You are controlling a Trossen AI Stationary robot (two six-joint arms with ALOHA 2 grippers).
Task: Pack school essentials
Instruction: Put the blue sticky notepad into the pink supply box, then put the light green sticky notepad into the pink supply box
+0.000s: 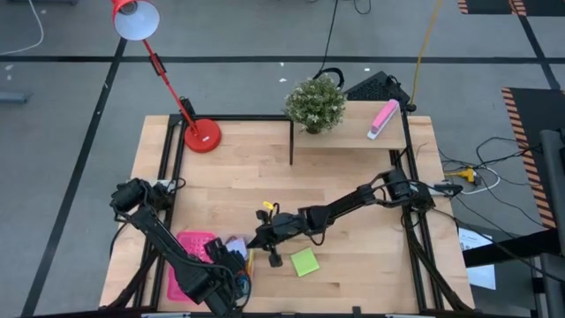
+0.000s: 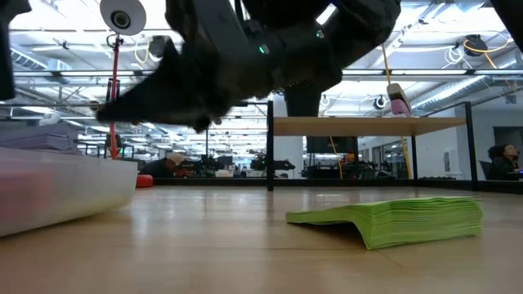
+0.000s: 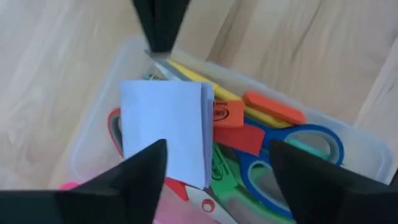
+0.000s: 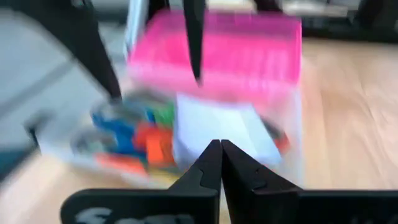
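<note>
While the left gripper (image 3: pixel 211 168) hangs over a clear box (image 3: pixel 357 146) at the front left of the table (image 1: pixel 353 177), its two dark fingers (image 3: pixel 134 180) stand wide apart with nothing between them. Directly beyond those fingers a pale-blue note pad (image 3: pixel 165 127) lies on top of the box's contents. Beside and under the pad are blue-handled scissors (image 3: pixel 298 149), an orange block (image 3: pixel 227 115), a longer orange piece (image 3: pixel 273 107), a red piece (image 3: pixel 239 138), a yellow pencil (image 3: pixel 199 78) and green items (image 3: pixel 224 180); a red scissor handle (image 3: pixel 114 124) shows at the pad's other edge.

The right gripper (image 4: pixel 221 163) reaches in from the right side, held low over the table just beside the same box; its fingertips meet, pressed together and holding nothing. From that wrist the pale pad (image 4: pixel 217 127) and the blue and orange pieces (image 4: pixel 134 140) appear inside the box, with a pink tray (image 4: pixel 217 56) behind them. From above, the pink tray (image 1: pixel 187 265) sits at the table's front left edge, partly under the left arm.

A green note pad (image 1: pixel 305 261) lies flat on the bare wood, apart from the box and near the right gripper (image 1: pixel 263 237). At the rear stand a red lamp (image 1: pixel 201 134), a potted plant (image 1: pixel 315 104) and a pink-and-white block (image 1: pixel 383 118) on a raised shelf (image 1: pixel 349 132).
</note>
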